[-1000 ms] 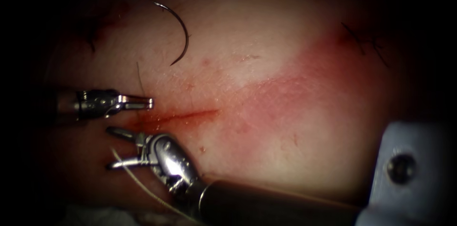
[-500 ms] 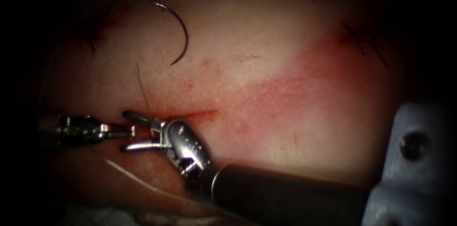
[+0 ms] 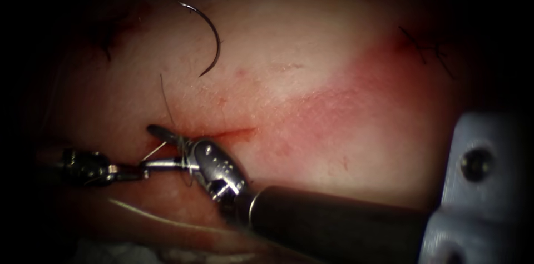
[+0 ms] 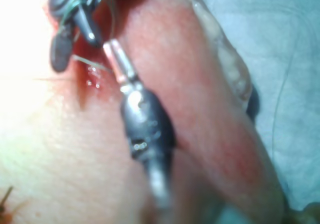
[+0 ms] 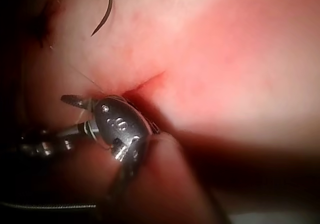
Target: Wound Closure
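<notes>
The curved needle (image 3: pixel 206 33) lies free on the tissue (image 3: pixel 311 75), well away from both tools, above the cut (image 3: pixel 222 132). It is a dark, thin arc with its pointed tip toward the cut; neither tool holds it, and it does not appear to be in the tissue.

The right tool (image 3: pixel 157 147) rests at the left end of the cut with its jaws spread apart. Pale thread (image 3: pixel 153 153) crosses the gap between these jaws and is wound around them near the hinge.

The left tool (image 3: pixel 142 172) meets the tip of the right tool's lower jaw. Its jaws are closed together; whether they pinch the thread cannot be determined.

Red fluid (image 4: pixel 92 82) wets the cut beside both tips.

A dark thread end (image 3: pixel 165 97) stands up from the tissue just above the right tool.
</notes>
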Robot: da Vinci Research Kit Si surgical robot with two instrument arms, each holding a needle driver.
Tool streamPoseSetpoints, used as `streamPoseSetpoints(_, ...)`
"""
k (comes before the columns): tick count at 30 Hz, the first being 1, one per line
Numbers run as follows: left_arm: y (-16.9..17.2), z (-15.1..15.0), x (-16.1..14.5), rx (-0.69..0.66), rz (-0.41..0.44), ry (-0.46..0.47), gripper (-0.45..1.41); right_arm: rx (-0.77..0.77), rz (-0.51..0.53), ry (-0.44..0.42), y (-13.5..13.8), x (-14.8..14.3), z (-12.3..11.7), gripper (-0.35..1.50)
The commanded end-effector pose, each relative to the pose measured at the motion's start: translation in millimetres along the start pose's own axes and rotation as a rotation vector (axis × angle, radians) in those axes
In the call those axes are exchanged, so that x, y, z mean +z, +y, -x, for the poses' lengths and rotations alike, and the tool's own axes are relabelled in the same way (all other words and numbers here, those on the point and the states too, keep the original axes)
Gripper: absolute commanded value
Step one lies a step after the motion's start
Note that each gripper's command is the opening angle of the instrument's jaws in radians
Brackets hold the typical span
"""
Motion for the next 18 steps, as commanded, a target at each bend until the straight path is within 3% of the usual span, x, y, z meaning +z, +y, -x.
streamPoseSetpoints(1,0.5,0.8,0.3,-0.004,0.000,0.000,-0.45,0.000,0.017,0.001,-0.2,0.2,0.6,1.01)
streamPoseSetpoints(8,0.1,1.2,0.1,-0.001,-0.015,-0.009,-0.45,-0.005,0.118,0.001,0.2,0.4,-1.2,0.99)
streamPoseSetpoints(18,-0.7,1.0,0.6,-0.004,-0.029,-0.014,-0.45,-0.123,0.324,-0.094,0.4,1.0,-1.3,0.98)
